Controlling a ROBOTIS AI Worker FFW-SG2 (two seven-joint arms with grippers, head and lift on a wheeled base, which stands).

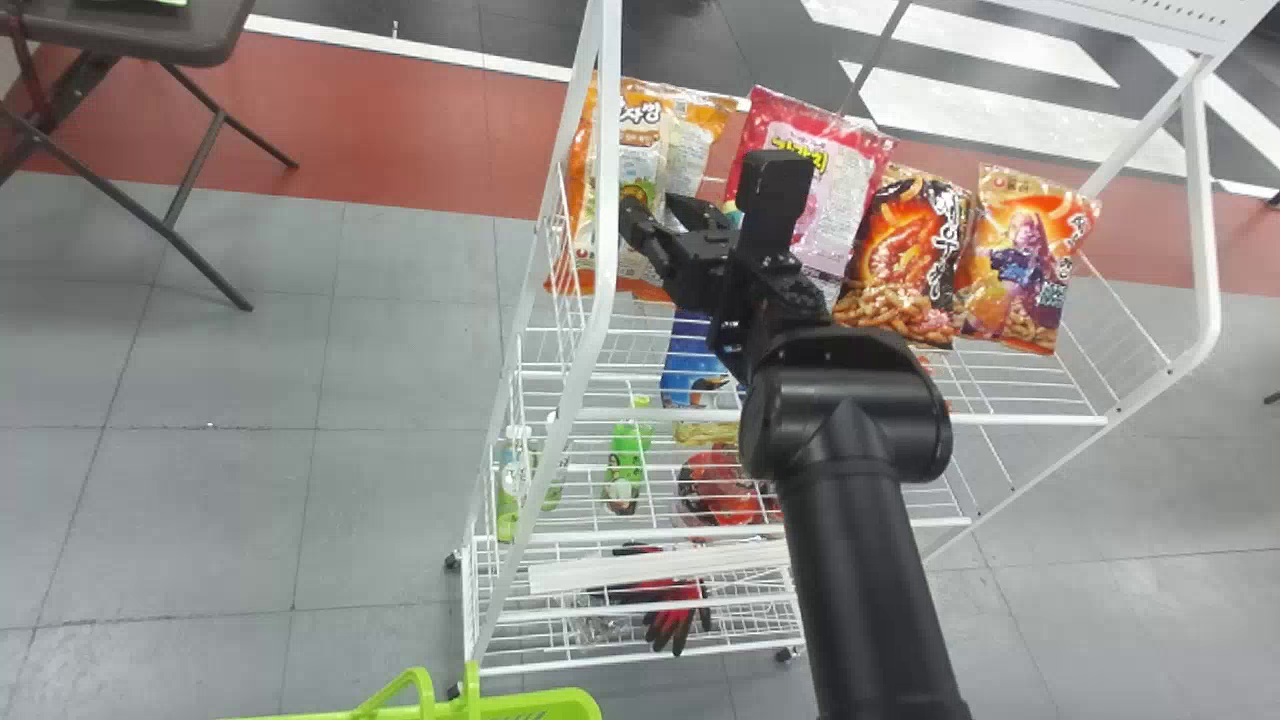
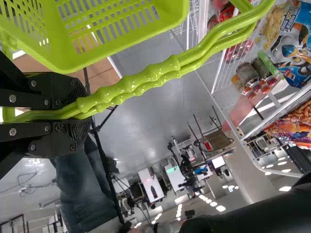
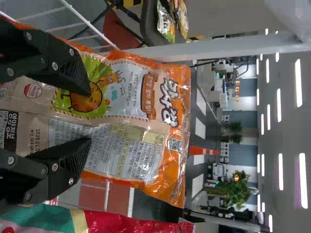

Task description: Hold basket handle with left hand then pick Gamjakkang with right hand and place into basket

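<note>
In the head view my right gripper [image 1: 655, 225] is at the front of the orange and cream Gamjakkang bag [image 1: 640, 150], at the left end of the rack's top shelf. The right wrist view has this gripper [image 3: 90, 116] open, its two fingers spread over the face of the Gamjakkang bag [image 3: 131, 102]. In the left wrist view my left gripper [image 2: 63, 114] is shut on the green basket handles [image 2: 141, 85]; the basket [image 2: 116, 39] is beside them. The green basket [image 1: 530, 703] also shows at the head view's bottom edge.
A pink-red bag [image 1: 810, 190] stands right of the Gamjakkang, then a dark shrimp snack bag [image 1: 905, 250] and an orange-purple bag [image 1: 1025, 260]. The white rack post [image 1: 606, 180] rises close to my right gripper. Bottles [image 1: 627, 465] and gloves [image 1: 675, 610] lie on lower shelves.
</note>
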